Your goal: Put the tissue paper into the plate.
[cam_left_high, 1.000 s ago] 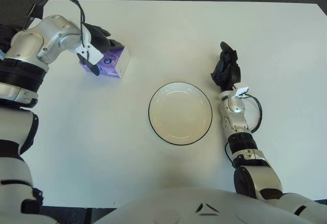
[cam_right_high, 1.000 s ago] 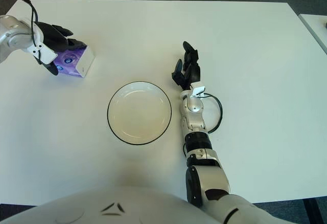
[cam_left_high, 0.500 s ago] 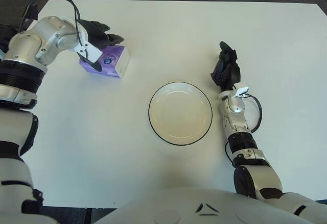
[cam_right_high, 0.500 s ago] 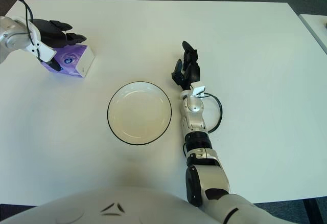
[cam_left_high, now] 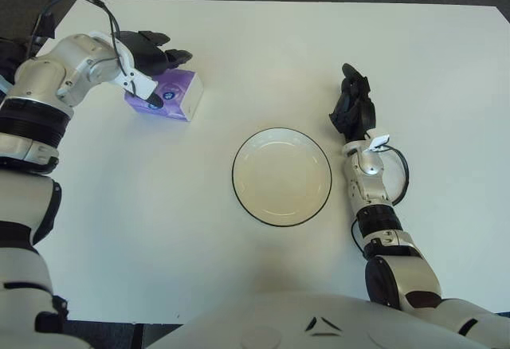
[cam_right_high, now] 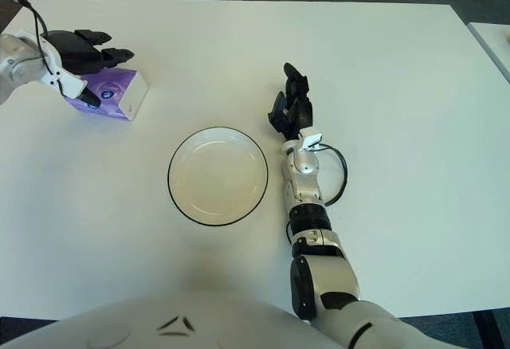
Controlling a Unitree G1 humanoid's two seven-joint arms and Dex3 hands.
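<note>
A purple and white tissue pack (cam_left_high: 174, 96) lies on the white table (cam_left_high: 143, 213) at the far left. My left hand (cam_left_high: 159, 74) hovers over the pack's left end with its black fingers spread, the thumb (cam_left_high: 151, 102) in front and the other fingers behind; it grips nothing. The white plate with a dark rim (cam_left_high: 281, 176) sits empty at the table's middle, well to the right of the pack. My right hand (cam_left_high: 353, 106) shows just right of the plate, fingers extended and holding nothing.
A black cable (cam_left_high: 396, 175) loops beside my right forearm. The table's far edge (cam_left_high: 303, 0) runs along the top, with dark floor beyond it.
My left hand's fingers have come off the tissue pack and spread, and the hand has drawn slightly back to the left. The pack stays on the table. The right hand is still.
</note>
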